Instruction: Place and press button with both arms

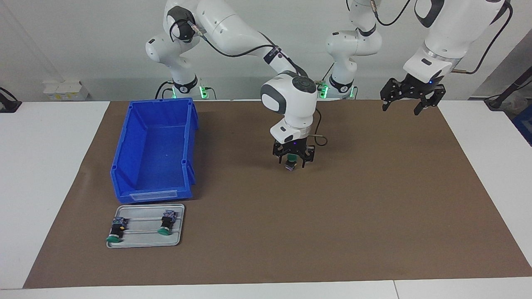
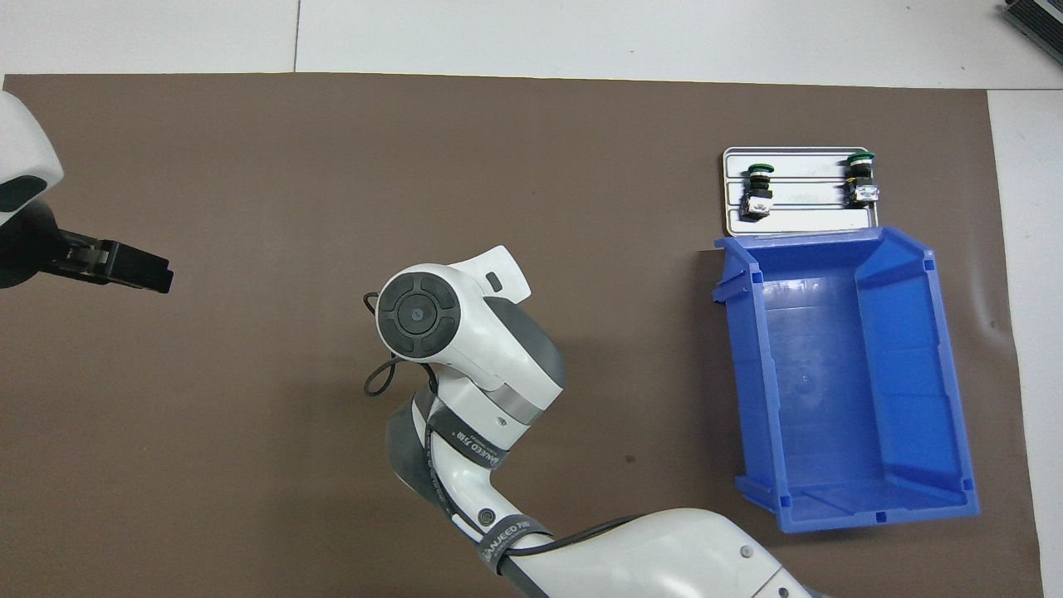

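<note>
The button (image 1: 291,161), with its green cap up and its purple base down, rests slightly tilted on the middle of the brown mat (image 1: 374,207). My right gripper (image 1: 292,162) is open over it, pointing straight down. In the overhead view the right arm's wrist (image 2: 432,320) covers both the gripper and the button. My left gripper (image 1: 401,109) waits open and empty, raised over the left arm's end of the mat. In the overhead view the left gripper (image 2: 133,271) shows at the picture's edge.
A metal tray (image 1: 143,241) (image 2: 797,220) holds two similar buttons lying down, one plain (image 1: 166,223) (image 2: 757,189) and one with a yellow spot (image 1: 117,229) (image 2: 861,178). A blue bin (image 1: 153,195) (image 2: 913,332) stands beside the tray, nearer to the robots.
</note>
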{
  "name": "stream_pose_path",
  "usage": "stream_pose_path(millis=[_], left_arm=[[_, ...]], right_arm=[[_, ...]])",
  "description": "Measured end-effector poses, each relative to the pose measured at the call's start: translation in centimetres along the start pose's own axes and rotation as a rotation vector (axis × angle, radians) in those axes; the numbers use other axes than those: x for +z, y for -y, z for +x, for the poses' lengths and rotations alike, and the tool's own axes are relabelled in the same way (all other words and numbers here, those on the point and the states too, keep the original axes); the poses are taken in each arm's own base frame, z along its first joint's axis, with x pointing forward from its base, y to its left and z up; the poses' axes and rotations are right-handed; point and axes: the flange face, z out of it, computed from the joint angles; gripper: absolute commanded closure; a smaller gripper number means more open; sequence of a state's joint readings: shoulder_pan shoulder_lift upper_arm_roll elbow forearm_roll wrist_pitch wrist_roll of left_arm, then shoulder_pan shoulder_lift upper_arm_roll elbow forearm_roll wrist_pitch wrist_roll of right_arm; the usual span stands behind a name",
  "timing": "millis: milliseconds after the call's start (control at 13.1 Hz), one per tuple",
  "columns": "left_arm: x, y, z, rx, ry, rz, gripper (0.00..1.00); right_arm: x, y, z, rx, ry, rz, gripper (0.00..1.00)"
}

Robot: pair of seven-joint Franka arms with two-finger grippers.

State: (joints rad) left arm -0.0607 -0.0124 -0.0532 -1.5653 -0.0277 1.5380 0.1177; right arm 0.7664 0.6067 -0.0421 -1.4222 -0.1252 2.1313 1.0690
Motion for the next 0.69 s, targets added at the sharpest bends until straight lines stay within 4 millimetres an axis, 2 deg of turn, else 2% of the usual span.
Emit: stream_pose_path(millis=[152, 381, 685], left_arm=[[0.0, 0.5, -0.1, -0.008, 0.0, 0.001, 0.0], [0.0, 0.6, -0.1, -0.01, 0.0, 0.001, 0.0], [0.0, 0.6, -0.1, -0.01, 0.0, 0.001, 0.0]], right_arm=[[-0.5, -0.1, 0.6, 0.004, -0.009, 0.006, 0.11], [-0.4, 0.0, 0.5, 0.002, -0.007, 0.005, 0.12], [0.8, -0.3, 0.1, -0.004, 0.005, -0.014, 0.14]])
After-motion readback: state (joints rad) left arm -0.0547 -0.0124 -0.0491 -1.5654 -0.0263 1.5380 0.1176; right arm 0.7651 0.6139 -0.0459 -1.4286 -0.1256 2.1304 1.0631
